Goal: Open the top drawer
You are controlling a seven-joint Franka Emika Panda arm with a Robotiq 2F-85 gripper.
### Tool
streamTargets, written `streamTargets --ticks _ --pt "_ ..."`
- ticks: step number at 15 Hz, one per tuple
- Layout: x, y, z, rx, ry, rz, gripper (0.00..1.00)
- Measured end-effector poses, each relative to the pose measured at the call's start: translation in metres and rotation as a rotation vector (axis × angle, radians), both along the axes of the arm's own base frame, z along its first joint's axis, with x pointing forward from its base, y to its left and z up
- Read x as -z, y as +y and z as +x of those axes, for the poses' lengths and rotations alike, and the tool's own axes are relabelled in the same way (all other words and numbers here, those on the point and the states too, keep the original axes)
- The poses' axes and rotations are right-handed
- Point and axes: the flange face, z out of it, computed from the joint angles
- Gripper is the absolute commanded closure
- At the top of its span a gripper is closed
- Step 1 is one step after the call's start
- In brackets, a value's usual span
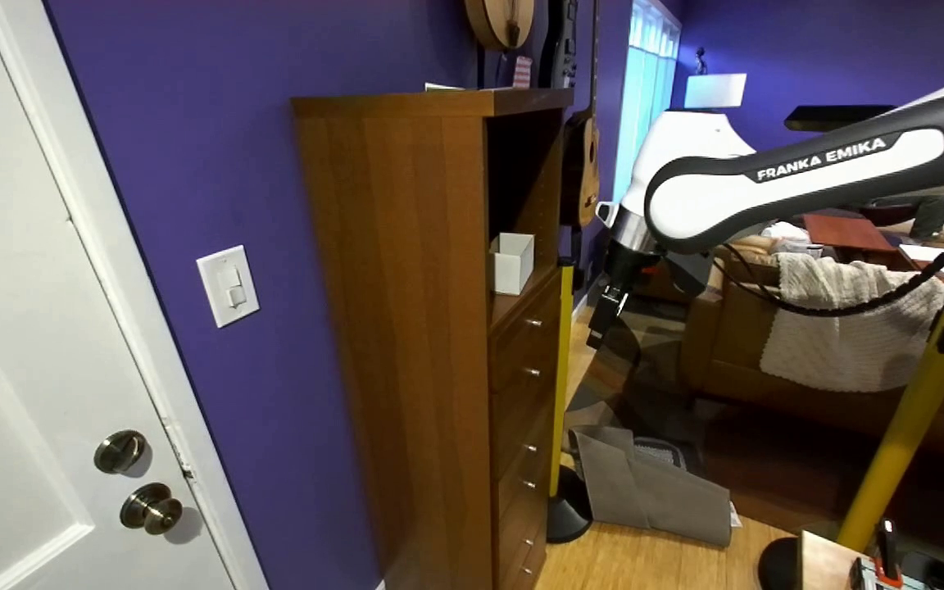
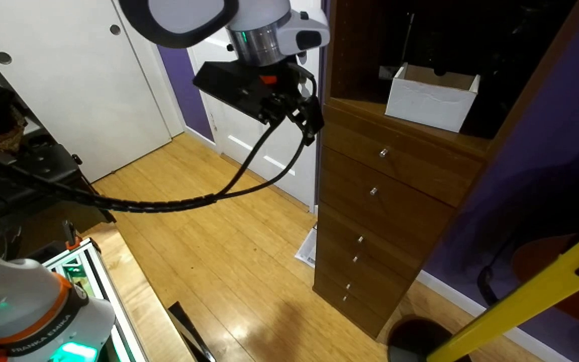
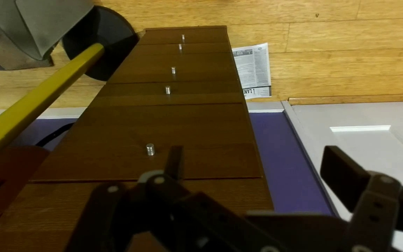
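Above the closed top drawer (image 2: 406,160) sits a white box (image 2: 429,104).

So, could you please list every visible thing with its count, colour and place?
Cabinet: one, brown, by the purple wall
Top drawer: one, brown, under the shelf, shut
Lower drawers: five, brown, below it
Knobs: six, silver, one per drawer
Box: one, white, on the shelf
Light switch: one, white, on the wall
Instruments: at least three, brown and black, along the wall
Doors: at least two, white, left of the cabinet
Window: one, bright, background
Sofa: one, brown, background
Blanket: one, cream, on the sofa
Posts: two, yellow, beside cabinet and sofa
Sheeting: count unclear, grey, floor
Paper: count unclear, white, floor
Arm: one, white and black, facing the cabinet
Gripper: one, black, open, before the cabinet
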Motion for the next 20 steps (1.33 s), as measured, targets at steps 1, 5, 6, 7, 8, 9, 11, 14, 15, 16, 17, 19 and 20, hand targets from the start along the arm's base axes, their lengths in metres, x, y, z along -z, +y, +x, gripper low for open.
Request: streamTargets --ticks 1,5,6,7,8,9,11,14,15,16,17,19,20 --pt "0.004 -0.008 0.007 -0.009 0.006 -0.008 0.00" --pt "0.015 -0.044 0.027 -0.004 0.020 -0.035 0.00" --pt "0.017 -0.049 0.029 0.002 0.022 -0.038 0.00" --pt "0.017 -0.049 0.030 0.002 0.024 -0.038 0.00" --pt "0.017 -0.047 0.030 -0.001 0.023 -0.039 0.00" --pt "0.016 -0.045 0.031 -0.005 0.021 -0.040 0.00" --pt "0.015 -0.043 0.031 -0.008 0.019 -0.040 0.00" --pt "0.014 -0.043 0.031 -0.008 0.018 -0.040 0.00" --pt "0.014 -0.043 0.031 -0.008 0.018 -0.040 0.00" --pt "0.014 -0.043 0.031 -0.009 0.018 -0.041 0.00" --pt "0.014 -0.042 0.032 -0.011 0.017 -0.042 0.00" --pt "0.013 -0.040 0.036 -0.025 0.025 -0.041 0.00" --pt "0.014 -0.041 0.039 -0.032 0.035 -0.041 0.00"
